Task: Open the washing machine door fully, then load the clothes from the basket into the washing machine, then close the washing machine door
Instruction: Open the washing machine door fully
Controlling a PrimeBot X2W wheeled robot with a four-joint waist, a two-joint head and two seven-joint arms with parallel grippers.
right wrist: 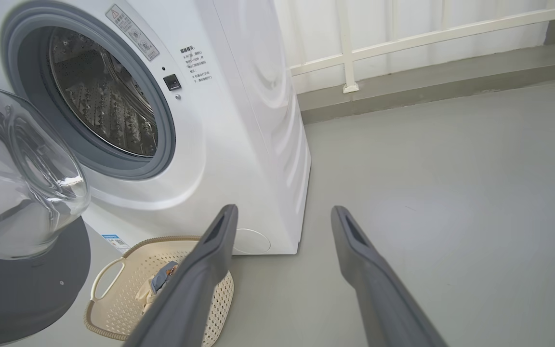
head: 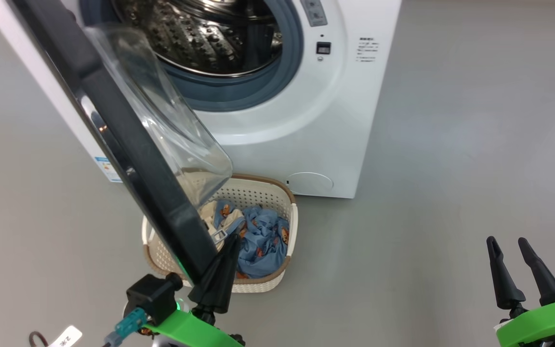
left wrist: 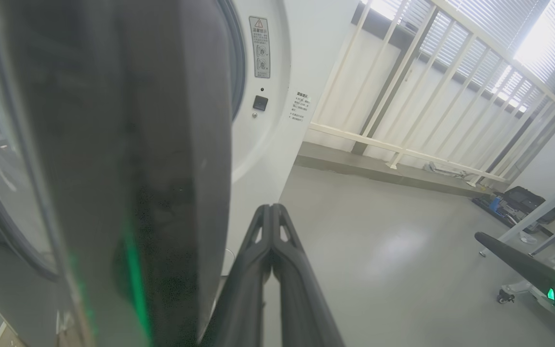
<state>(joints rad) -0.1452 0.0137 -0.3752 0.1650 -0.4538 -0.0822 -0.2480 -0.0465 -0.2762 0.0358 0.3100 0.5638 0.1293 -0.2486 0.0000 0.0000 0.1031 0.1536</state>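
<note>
Left gripper [head: 231,242], jaws pressed together, sits beside door [head: 128,144] rim so you can push it wider; right gripper [head: 506,241] is spread, idle.

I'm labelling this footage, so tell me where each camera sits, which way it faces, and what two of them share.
Head view: on the head, looking down at the washing machine, its open door and the basket; left gripper lower left, right gripper lower right.
Left wrist view: on the left arm, facing along its shut fingers beside the door's black edge.
Right wrist view: on the right arm, facing between its open fingers toward the drum.
Head and right wrist views share drum and basket.
</note>
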